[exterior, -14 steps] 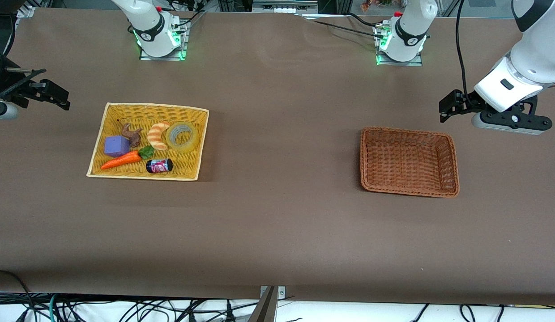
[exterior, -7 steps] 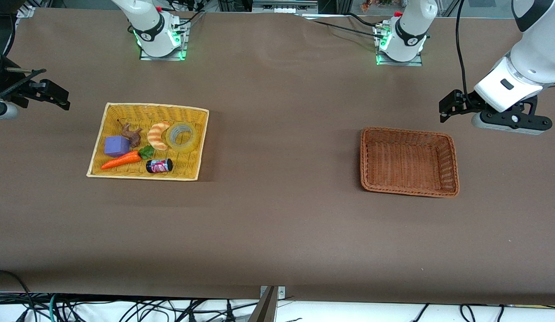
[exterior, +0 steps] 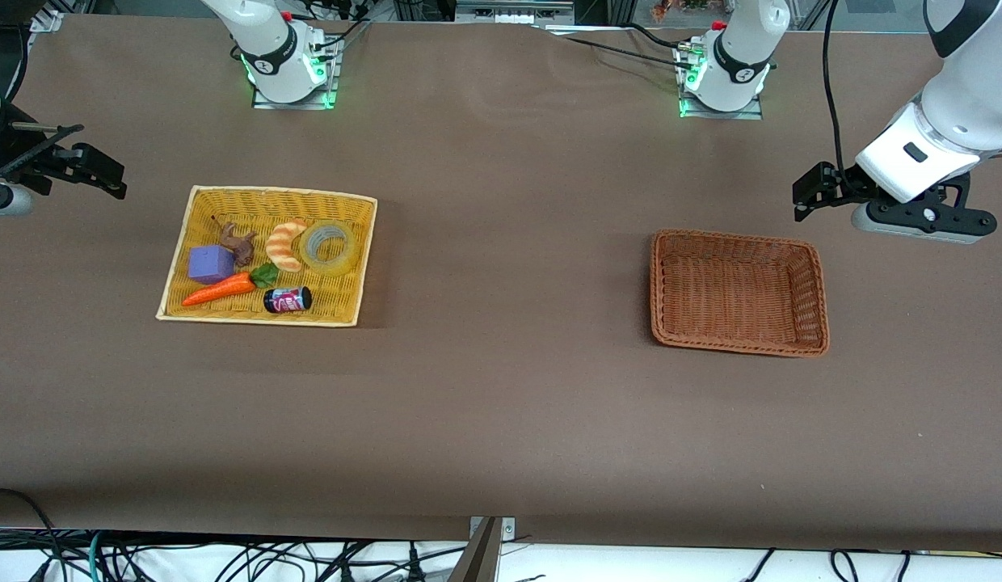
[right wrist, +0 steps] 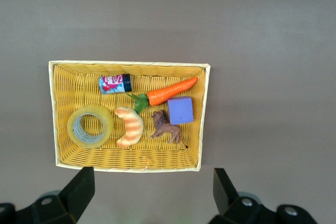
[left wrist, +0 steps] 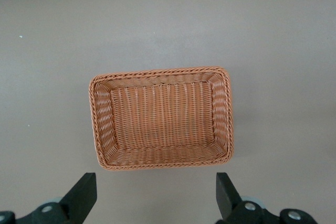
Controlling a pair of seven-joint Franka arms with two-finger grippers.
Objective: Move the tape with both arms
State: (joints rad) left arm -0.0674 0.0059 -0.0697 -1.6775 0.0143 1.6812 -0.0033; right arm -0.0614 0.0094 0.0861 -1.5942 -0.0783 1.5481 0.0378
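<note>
Front view: on the brown surface [exterior: 501, 420], the yellow basket [exterior: 351, 275] at the right arm's end holds the tape [exterior: 329, 246], lying flat just beside the croissant [exterior: 285, 244], farther from the camera than the can [exterior: 288, 300]. The brown basket [exterior: 816, 299] sits toward the left arm's end. The right gripper [right wrist: 152, 195] and left gripper [left wrist: 156, 198] each wait high over the surface near their own basket, fingers spread wide, holding nothing.

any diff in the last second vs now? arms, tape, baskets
No visible change. The tape lies in the yellow basket beside the toy croissant; the brown basket holds nothing. Both arms wait: right gripper open over the yellow basket, left gripper open over the brown basket.
</note>
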